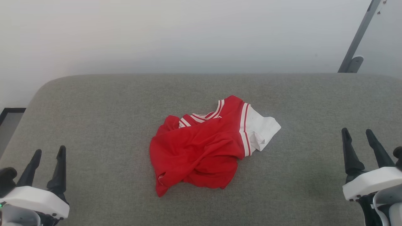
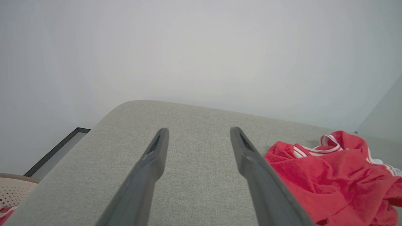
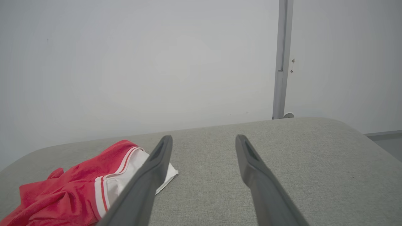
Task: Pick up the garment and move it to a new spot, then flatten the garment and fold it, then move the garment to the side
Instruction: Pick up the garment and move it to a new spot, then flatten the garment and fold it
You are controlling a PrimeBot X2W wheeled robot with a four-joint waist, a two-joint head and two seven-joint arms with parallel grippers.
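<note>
Hovering at the lower left of the head view, the left hand [image 1: 50,149] is released: fingers spread, nothing between them, bare grey fabric surface [image 1: 94,110] under it. The surface's rear left corner is rounded. Past the left edge there is a dark-framed strip [image 1: 9,113] low down. The left wrist view catches the rim of a beige perforated basket [image 2: 12,188] below that same edge, with a scrap of red-and-white cloth [image 2: 3,214] at it; cannot tell if the cloth is inside. A wide open stretch of surface separates the left hand from the garment [image 1: 201,147]. The garment lies crumpled about mid-surface, well apart from every edge and from both hands. Its red body is bunched and twisted toward the left and front, with striped collar trim on top toward the rear. One white sleeve with a red-and-white band sticks out to the right, lying flat on the surface. Right of the sleeve there is more bare surface, then the right hand [image 1: 357,130] at the lower right, also released, fingers apart and empty. The rear edge runs straight along a pale wall [image 1: 188,31]. A grey pole [image 1: 358,37] stands behind the rear edge toward the right. In the right wrist view the surface's far right corner is rounded too, with floor beyond it.
</note>
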